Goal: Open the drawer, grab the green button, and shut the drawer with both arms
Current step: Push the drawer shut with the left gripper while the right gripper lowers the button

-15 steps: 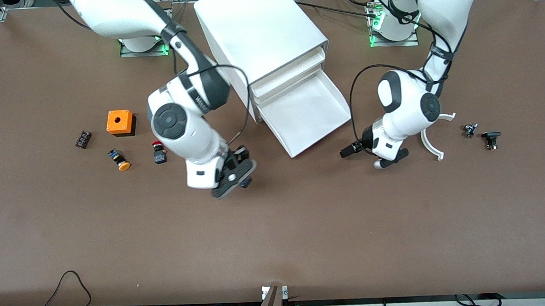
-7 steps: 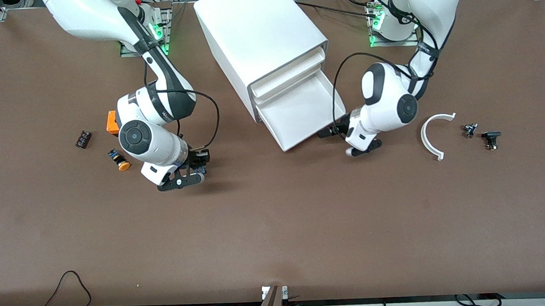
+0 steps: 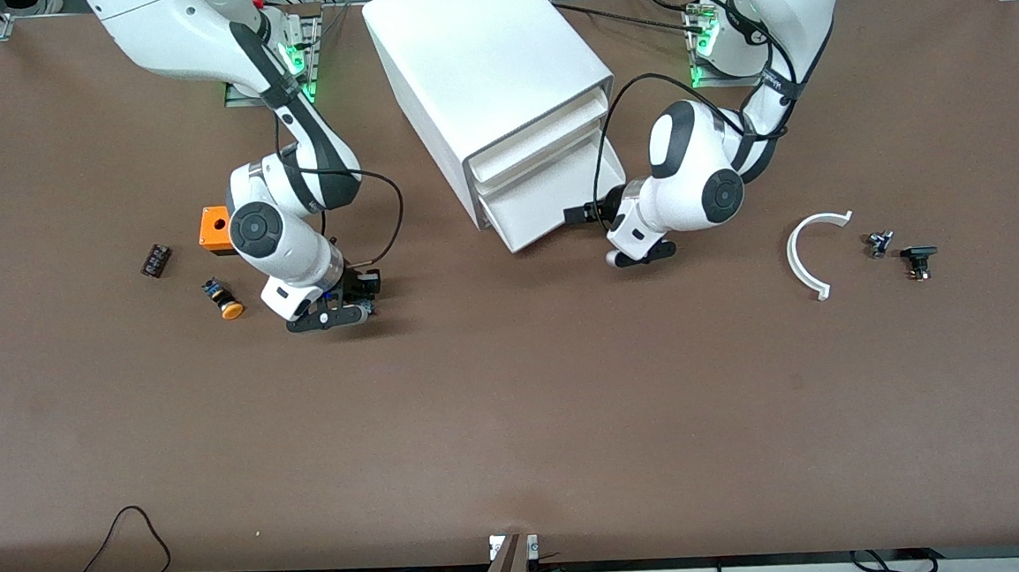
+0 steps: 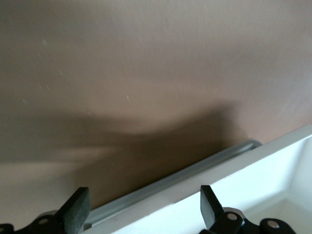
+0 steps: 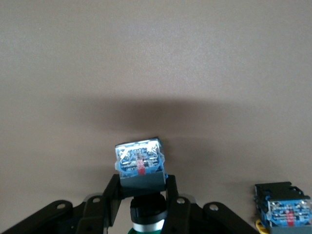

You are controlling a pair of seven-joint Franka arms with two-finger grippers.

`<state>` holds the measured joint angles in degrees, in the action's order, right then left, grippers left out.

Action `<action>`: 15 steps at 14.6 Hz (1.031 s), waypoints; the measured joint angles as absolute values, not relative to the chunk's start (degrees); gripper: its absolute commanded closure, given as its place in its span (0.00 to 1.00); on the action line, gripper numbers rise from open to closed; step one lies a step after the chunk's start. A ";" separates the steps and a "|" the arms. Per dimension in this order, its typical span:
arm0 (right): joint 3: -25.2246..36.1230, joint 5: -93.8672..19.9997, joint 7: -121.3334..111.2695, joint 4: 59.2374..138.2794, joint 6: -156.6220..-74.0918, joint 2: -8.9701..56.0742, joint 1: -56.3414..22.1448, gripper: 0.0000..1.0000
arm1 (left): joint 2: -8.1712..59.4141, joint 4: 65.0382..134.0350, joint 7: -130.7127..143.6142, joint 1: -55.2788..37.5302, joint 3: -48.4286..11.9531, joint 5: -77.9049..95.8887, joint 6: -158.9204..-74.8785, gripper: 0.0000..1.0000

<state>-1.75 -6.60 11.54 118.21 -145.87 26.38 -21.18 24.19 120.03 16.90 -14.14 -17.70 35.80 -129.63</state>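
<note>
While the drawer (image 3: pixel 548 200) sits part-open w/ nothing visible inside, left gripper (image 4: pixel 141 209), jaws wide, at its front; right gripper (image 5: pixel 141 200) clamps button (image 5: pixel 140 168) over bench (image 3: pixel 518 427).

You have the button (image 5: pixel 140 168) clamped in the right gripper (image 5: pixel 142 200), one black finger (image 5: pixel 113 197) on each side of its body. Its clear, blue-framed contact block with a red mark in the middle points away from the wrist, and a sliver of the green cap shows down between the fingers. It hangs over bare brown counter (image 5: pixel 156 58), throwing a dark shadow there. A second button (image 5: pixel 282 210) with the same blue block lies on the counter close by.
</note>
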 measured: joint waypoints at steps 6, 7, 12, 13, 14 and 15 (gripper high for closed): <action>-2.18 -6.60 12.76 123.89 -152.82 24.85 -21.53 0.00 | 24.17 120.03 16.87 -14.17 -19.51 35.80 -129.12 0.00; -2.18 -6.60 14.03 123.75 -152.61 24.52 -21.53 0.00 | 24.17 120.03 16.86 -14.17 -19.67 35.80 -129.08 0.00; -2.18 -6.60 22.65 114.28 -135.27 21.23 -21.53 0.00 | 24.16 120.05 16.86 -14.20 -21.74 35.80 -127.00 0.00; -2.13 -6.60 23.91 110.77 -129.58 20.46 -21.53 0.00 | 24.16 120.08 16.86 -14.20 -22.01 35.80 -126.56 0.00; -2.01 -6.60 24.75 107.22 -124.04 19.69 -21.48 0.00 | 24.16 120.10 16.85 -14.21 -22.14 35.80 -126.12 0.00; -1.84 -6.60 25.06 103.94 -119.13 19.01 -21.37 0.00 | 24.17 120.13 16.81 -14.21 -22.18 35.80 -125.79 0.00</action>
